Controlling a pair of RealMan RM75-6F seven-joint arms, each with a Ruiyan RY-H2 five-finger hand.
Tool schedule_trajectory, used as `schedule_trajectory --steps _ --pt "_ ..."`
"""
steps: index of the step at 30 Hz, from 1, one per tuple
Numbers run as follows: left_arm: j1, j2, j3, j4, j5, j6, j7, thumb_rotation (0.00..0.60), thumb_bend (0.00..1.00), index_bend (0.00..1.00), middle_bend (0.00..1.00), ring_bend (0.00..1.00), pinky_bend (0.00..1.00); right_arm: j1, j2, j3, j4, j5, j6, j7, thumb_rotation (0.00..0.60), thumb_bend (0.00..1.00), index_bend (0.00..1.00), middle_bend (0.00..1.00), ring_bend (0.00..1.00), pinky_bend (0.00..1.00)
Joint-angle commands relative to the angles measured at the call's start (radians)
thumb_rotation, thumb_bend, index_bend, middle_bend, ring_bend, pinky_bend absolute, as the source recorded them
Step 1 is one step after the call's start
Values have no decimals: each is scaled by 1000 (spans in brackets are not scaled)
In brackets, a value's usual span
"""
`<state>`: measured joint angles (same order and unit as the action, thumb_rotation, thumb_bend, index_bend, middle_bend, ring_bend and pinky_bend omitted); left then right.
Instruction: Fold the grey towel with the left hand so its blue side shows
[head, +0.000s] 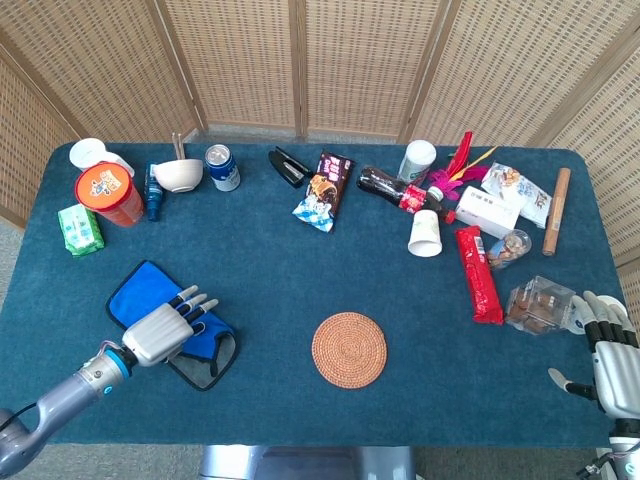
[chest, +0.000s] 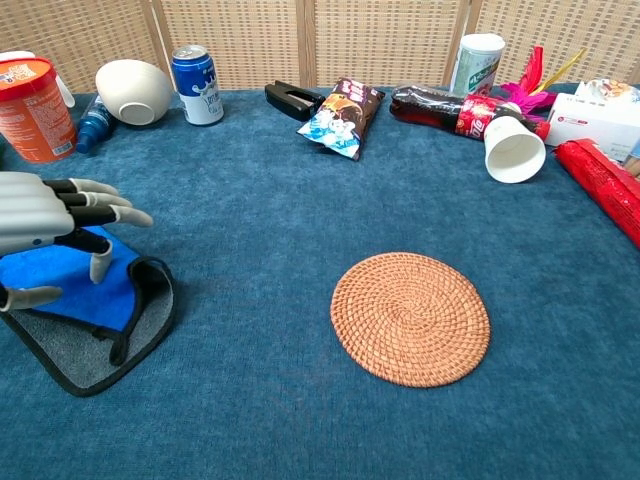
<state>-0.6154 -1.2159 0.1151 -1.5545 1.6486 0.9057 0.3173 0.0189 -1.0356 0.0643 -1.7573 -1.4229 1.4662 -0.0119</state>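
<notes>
With our left hand (head: 165, 331) spread and empty above the grey towel (chest: 90, 335), we should press the blue fold flat.

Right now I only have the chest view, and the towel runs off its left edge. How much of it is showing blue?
Observer: In the head view the towel is blue over most of its top. Only a grey strip with a black border shows at its near-right end, past the left hand.
Operator: And my right hand? I can't see it at all.
Observer: The right hand is at the near-right corner of the table, fingers apart, holding nothing, next to a clear plastic box.
</notes>
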Motion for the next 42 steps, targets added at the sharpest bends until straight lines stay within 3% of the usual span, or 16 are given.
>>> schedule_trajectory --steps 1,14,31,42 --pt "-7 -21 -22 -9 -36 -24 37 600 472 365 0 0 0 0 0 0 -1 -1 0 -1 600 0 0 0 0 0" --pt "-29 -34 -61 -47 -137 -69 113 600 473 362 0 0 0 -1 3 0 -3 -1 2 3 600 0 0 0 0 0" --pt "-16 54 55 25 128 71 -132 600 472 379 0 0 47 0 -1 -3 -7 -4 0 -11 600 0 0 0 0 0" --pt "-33 5 62 48 176 55 -82 600 473 360 0 0 47 0 3 -2 -8 0 -1 -2 600 0 0 0 0 0"
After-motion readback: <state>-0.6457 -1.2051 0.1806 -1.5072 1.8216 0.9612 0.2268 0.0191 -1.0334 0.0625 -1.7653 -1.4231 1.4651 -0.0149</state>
